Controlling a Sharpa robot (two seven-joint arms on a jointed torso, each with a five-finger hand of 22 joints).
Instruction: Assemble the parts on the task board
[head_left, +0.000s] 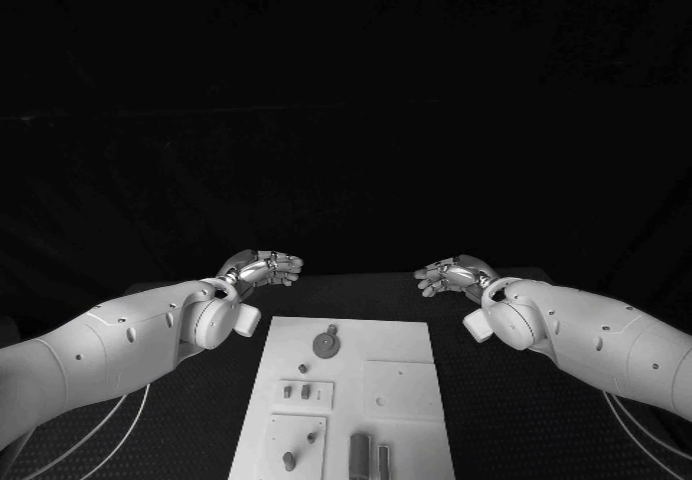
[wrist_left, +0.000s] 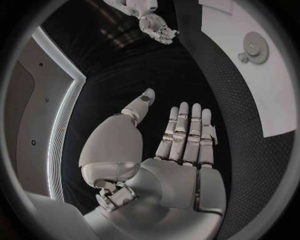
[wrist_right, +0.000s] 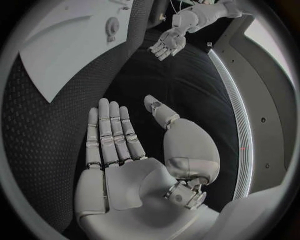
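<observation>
The white task board (head_left: 392, 342) lies in the middle of the table, reaching toward the near edge. On it sit a round gear-like part (head_left: 329, 343), small pieces (head_left: 303, 391), short pegs (head_left: 309, 437) and two dark bars (head_left: 362, 452). My left hand (head_left: 261, 270) hovers past the board's far left corner and my right hand (head_left: 454, 275) past its far right corner. Each holds nothing. In the left wrist view the left hand (wrist_left: 178, 145) is flat with straight fingers, near the board (wrist_left: 275, 100) and gear (wrist_left: 253, 47). The right hand (wrist_right: 122, 145) looks the same.
Black textured table mat (head_left: 490, 400) surrounds the board on both sides. The left wrist view also catches my right hand (wrist_left: 156, 25), and the right wrist view catches my left hand (wrist_right: 167, 44) with the board (wrist_right: 62, 50) and gear (wrist_right: 112, 25).
</observation>
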